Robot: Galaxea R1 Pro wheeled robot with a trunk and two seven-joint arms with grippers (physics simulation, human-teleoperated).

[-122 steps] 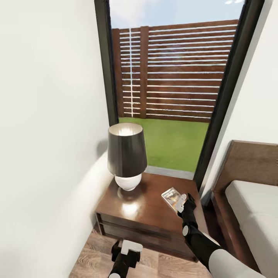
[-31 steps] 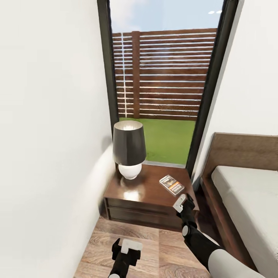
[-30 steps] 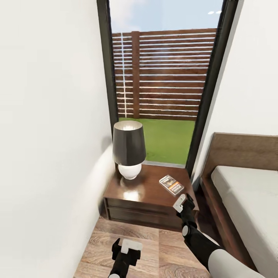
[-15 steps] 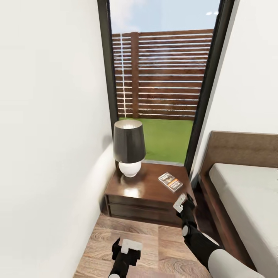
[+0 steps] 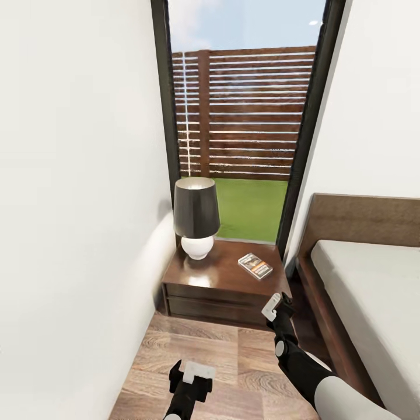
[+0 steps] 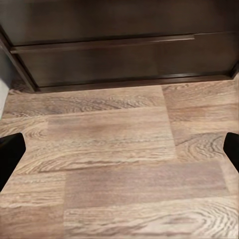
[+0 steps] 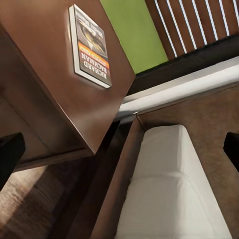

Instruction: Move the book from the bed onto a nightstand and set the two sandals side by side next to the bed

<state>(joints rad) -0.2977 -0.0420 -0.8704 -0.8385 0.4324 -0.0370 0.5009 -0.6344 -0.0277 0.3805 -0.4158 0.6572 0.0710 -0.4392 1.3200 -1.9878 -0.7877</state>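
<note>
book [image 5: 255, 266] is lying flat on the nightstand [image 5: 216, 279] beside the lamp [image 5: 196, 217], released, and we are backing away with right gripper [image 5: 277, 304] and left gripper [image 5: 190, 376] both spread empty, so the sandals are coming next.

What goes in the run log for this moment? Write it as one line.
book: flat on nightstand, beside lamp | left gripper: open, over floor | right gripper: open, empty | sandals: pending

book [image 5: 255, 266] on nightstand [image 5: 224, 294], lamp [image 5: 196, 217] left, bed [image 5: 364, 291] right
</note>
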